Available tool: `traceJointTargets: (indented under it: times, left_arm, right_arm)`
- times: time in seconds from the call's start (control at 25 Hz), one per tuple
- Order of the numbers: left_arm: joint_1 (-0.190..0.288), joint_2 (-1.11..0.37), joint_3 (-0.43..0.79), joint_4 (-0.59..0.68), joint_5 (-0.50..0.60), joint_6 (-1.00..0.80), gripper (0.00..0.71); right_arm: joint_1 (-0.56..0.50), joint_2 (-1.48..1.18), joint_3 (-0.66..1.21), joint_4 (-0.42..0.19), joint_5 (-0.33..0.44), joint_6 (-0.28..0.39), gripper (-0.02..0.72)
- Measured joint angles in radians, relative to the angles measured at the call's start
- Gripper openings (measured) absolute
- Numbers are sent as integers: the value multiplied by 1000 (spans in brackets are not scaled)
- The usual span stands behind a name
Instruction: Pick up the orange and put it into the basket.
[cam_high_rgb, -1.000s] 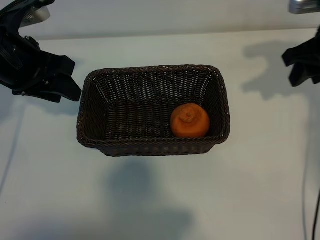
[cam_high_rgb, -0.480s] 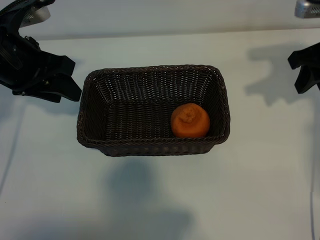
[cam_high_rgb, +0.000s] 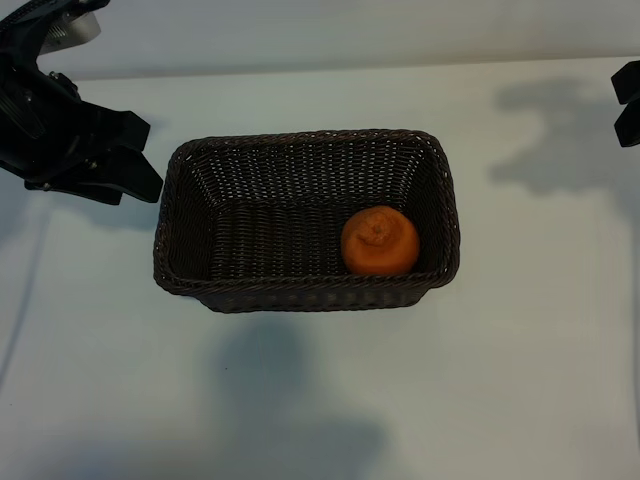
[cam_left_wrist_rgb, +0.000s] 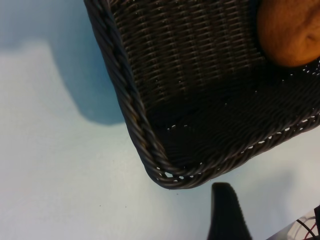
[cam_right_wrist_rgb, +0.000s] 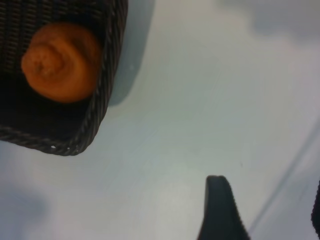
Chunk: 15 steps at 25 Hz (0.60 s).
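The orange (cam_high_rgb: 379, 241) lies inside the dark wicker basket (cam_high_rgb: 300, 142), in its front right corner, free of both grippers. It also shows in the left wrist view as the orange (cam_left_wrist_rgb: 290, 32) and in the right wrist view as the orange (cam_right_wrist_rgb: 61, 61) behind the basket's rim (cam_right_wrist_rgb: 107, 95). My left gripper (cam_high_rgb: 150, 158) hangs open and empty just left of the basket; one of its fingers (cam_left_wrist_rgb: 227, 212) shows near a basket corner (cam_left_wrist_rgb: 170, 175). My right gripper (cam_high_rgb: 627, 100) sits at the far right edge, open and empty, well clear of the basket.
The basket stands mid-table on a pale tabletop (cam_high_rgb: 300, 400). A thin shadow (cam_right_wrist_rgb: 285, 185) runs across the table near the right gripper. Open table surface surrounds the basket on all sides.
The right gripper has drawn away to the right, from beside the basket's far right to the edge of the exterior view. The left arm, basket and orange have not moved.
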Motion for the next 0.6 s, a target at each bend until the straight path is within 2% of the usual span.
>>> traceJointTargets:
  times: [0.6]
  left_arm:
    - [0, -131, 0, -1, 12, -1, 462]
  right_arm:
    - [0, 0, 0, 0, 0, 4, 436]
